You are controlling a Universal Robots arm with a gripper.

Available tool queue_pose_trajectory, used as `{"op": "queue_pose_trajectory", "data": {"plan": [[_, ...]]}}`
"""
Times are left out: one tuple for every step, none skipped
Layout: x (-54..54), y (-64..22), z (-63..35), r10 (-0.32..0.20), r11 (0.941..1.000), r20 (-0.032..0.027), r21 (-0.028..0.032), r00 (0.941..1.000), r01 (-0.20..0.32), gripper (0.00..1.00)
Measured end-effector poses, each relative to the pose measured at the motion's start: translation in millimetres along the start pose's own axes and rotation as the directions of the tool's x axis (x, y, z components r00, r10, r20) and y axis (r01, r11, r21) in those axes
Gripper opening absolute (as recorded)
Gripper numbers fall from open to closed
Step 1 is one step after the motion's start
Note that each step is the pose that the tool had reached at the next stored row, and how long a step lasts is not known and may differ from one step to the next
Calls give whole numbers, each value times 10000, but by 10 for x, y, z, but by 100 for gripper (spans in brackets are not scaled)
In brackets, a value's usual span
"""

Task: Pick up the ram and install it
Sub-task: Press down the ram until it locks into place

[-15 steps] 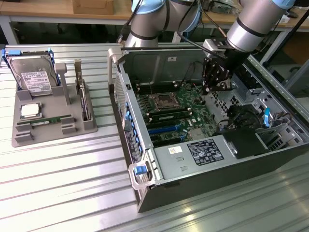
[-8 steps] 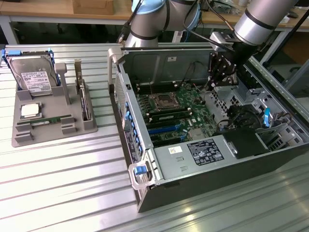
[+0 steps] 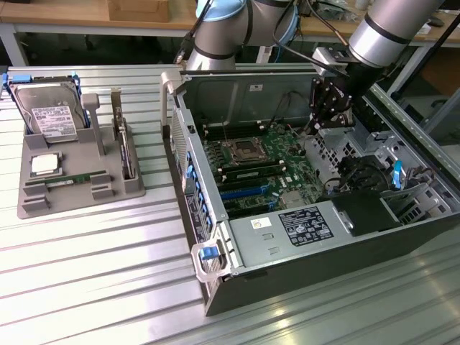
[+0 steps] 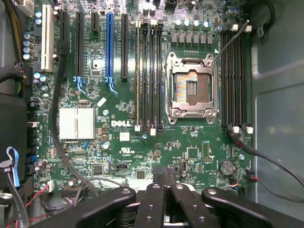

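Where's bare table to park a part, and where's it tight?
Free: the table in front of the grey tray, running to the case front. Also a strip between tray and case. Crowded: inside the case, where the gripper hangs over the motherboard; tray slots hold the hard drive, processor and ram.

The table (image 3: 86,266) was ribbed, brushed metal with a soft sheen. A matt grey plastic holder (image 3: 79,188) sat at its nine o'clock side. The computer case (image 3: 359,266) showed bare silver sheet metal inside, matt black outside; the gripper (image 4: 164,199) looked matt black.
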State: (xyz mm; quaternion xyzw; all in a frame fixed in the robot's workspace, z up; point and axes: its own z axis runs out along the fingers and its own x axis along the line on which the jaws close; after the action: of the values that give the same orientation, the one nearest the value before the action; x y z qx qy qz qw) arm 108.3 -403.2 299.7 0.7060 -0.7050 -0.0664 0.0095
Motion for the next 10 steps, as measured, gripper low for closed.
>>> {"op": "queue_pose_trajectory", "data": {"plan": [[0, 0, 0, 0, 10000, 0, 0, 10000, 0, 11], [0, 0, 0, 0, 10000, 0, 0, 10000, 0, 11], [0, 0, 0, 0, 10000, 0, 0, 10000, 0, 11], [0, 0, 0, 4, 10000, 0, 0, 10000, -4, 11], [0, -1, 0, 185, 9998, 13, 15, 9998, -185, 11], [0, 0, 2, 630, 9980, 53, 49, 9980, -630, 11], [0, 0, 3, 1009, 9949, 89, 77, 9949, -1010, 11], [0, -1, 4, 1385, 9903, 127, 103, 9903, -1386, 11], [0, -1, 5, 1636, 9864, 151, 121, 9864, -1638, 11], [1, -1, 7, 1954, 9806, 178, 142, 9806, -1956, 11]]}}
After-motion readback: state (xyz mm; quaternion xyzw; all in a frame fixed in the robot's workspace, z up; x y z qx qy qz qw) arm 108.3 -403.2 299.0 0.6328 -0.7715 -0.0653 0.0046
